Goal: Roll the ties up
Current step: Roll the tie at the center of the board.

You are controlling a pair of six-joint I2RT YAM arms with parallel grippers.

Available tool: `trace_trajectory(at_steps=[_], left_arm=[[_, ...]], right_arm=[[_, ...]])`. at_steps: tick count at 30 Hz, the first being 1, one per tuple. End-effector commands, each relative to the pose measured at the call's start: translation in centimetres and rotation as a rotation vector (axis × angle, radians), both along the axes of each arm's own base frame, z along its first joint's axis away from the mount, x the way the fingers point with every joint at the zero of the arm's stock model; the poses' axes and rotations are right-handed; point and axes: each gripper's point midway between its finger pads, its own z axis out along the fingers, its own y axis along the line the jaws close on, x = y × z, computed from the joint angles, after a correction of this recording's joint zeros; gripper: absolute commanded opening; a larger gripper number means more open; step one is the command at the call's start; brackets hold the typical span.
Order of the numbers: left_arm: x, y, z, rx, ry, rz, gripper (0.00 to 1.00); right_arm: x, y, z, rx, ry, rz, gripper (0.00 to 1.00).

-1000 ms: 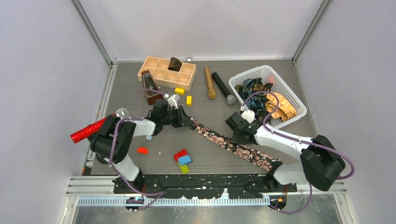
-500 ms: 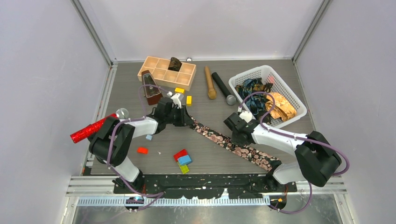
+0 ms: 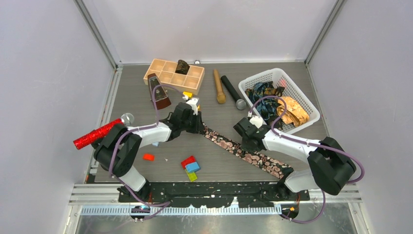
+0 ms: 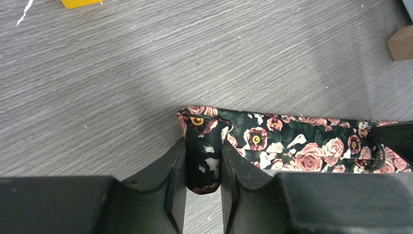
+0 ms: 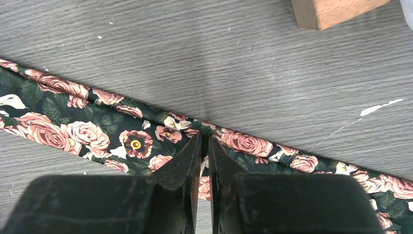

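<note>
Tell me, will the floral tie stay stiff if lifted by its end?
Probably floppy: the floral tie folds over where the left gripper pinches its end. Likely light, since it lies thin and flat on the table. The smooth-looking fabric may slip.

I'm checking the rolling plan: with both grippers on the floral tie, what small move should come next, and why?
Probably the left gripper should turn its pinched end over toward the right gripper, adding a wrap. The end of the floral tie looks only folded over between the left jaws, while the right gripper pinches the strip further along, where it lies flat and straight.
</note>
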Motion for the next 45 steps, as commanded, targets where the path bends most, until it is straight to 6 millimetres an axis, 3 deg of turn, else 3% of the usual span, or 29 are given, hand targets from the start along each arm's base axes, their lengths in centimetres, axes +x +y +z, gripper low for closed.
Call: trace_trajectory(at_steps=[1,28,41,45], left_arm=[[1.1,0.4,1.8,0.097,-0.1,0.024,0.09],[0.2,-0.8,1.6,0.68,-0.375,-0.024,0.0],[-1.0,-2.7,0.8,0.872,-0.48,-0.059,0.0],[-1.4,-3.1,0.6,0.886,-0.486,-0.067,0.06]], right_arm=[[-0.4,0.1,-0.3,0.009,0.011,0.012,0.17],[-0.8,0.2,-0.8,0.018,0.025,0.012,0.17],[-0.8,0.3,0.0,0.038,0.006,0.009,0.2],[-0.8,0.4,0.1,0.047,0.003,0.012,0.22]])
